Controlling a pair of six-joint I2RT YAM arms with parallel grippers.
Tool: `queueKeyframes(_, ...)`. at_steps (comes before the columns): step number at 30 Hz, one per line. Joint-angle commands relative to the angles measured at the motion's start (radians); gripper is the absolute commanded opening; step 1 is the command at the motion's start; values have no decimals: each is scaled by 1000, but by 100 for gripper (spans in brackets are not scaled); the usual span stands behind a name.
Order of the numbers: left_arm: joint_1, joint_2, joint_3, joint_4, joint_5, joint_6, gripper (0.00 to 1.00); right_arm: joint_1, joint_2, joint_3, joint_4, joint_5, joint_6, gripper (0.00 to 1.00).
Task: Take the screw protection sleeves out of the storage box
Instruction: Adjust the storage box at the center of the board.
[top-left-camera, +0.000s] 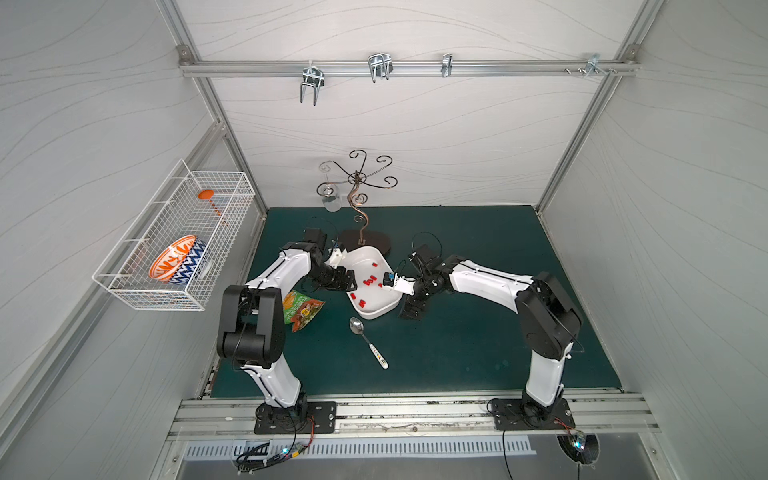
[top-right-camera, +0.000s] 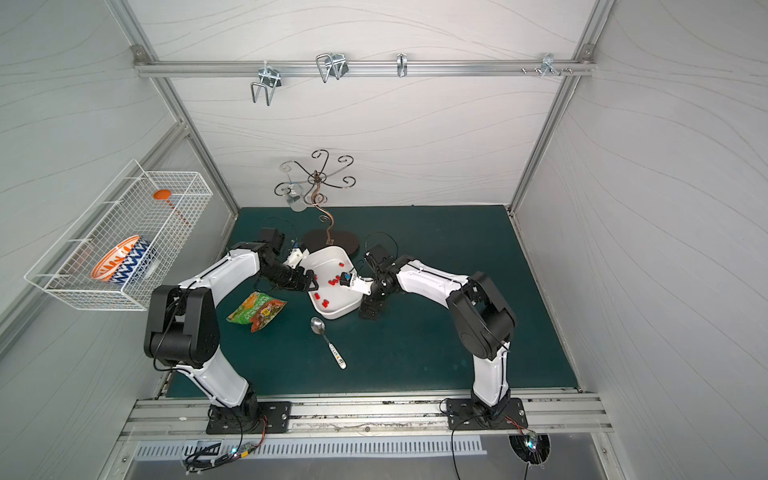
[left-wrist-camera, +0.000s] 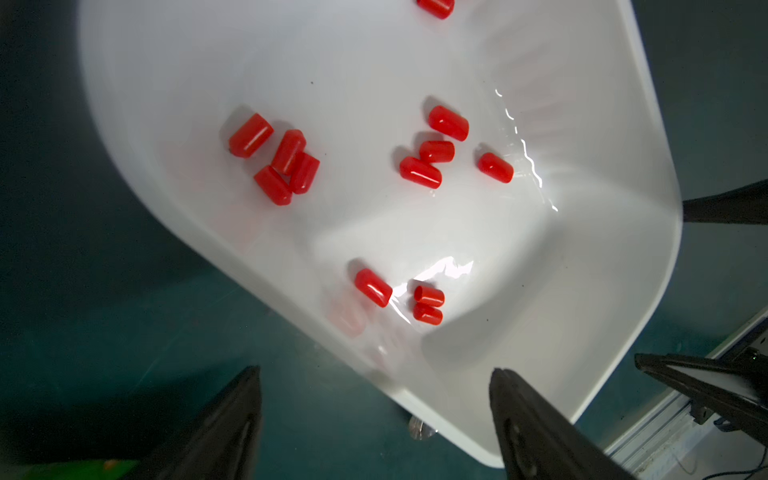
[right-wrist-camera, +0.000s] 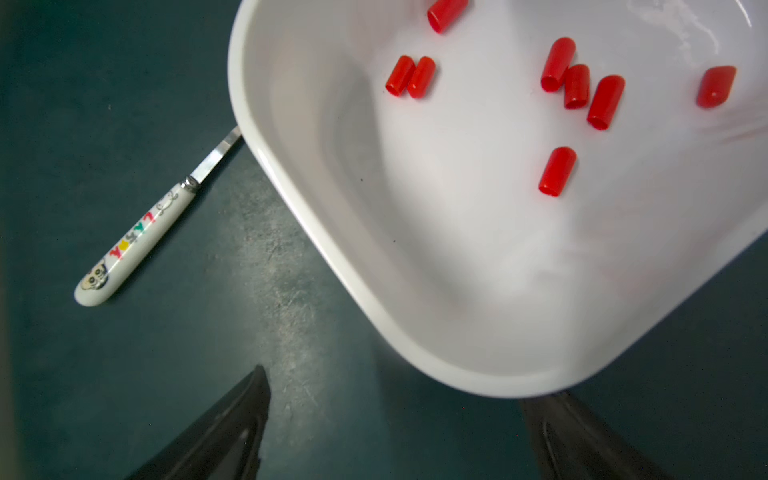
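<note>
The sleeves (left-wrist-camera: 286, 162) lie loose inside the box (top-left-camera: 362, 258). Our left gripper (left-wrist-camera: 374, 370) and right gripper (right-wrist-camera: 399, 382) sit at opposite sides of the box, fingers apart and empty, likely poised to grip its rim and tip it.

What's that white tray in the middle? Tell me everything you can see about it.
The storage box is a shallow, glossy white tray, plastic by its look, with rounded corners and smooth sloping walls. It lies lidless and askew on the green mat, holding about a dozen scattered red sleeves.
</note>
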Motion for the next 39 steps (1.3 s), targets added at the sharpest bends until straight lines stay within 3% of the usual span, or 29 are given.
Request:
queueKeyframes(1,-24,22,50,30,11,-22,88,42,19,10,-4,-26,-17,97)
queueKeyframes(12,-84,21,30,-8,7,64,82,123,-50,-74,6,-104,1,96)
queueKeyframes(20,-138,31,34,-16,16,97,82,117,-118,-135,-3,-106,-1,96)
queueKeyframes(23,-145,39,44,-4,-19,87,81,93,-163,-170,-17,-128,-10,96)
queueKeyframes(29,-145,46,33,27,-158,50,68,-40,-259,-209,-77,-173,-11,97)
queueKeyframes(39,-144,13,-2,6,-274,121,52,-149,-339,-279,-44,-162,-2,97)
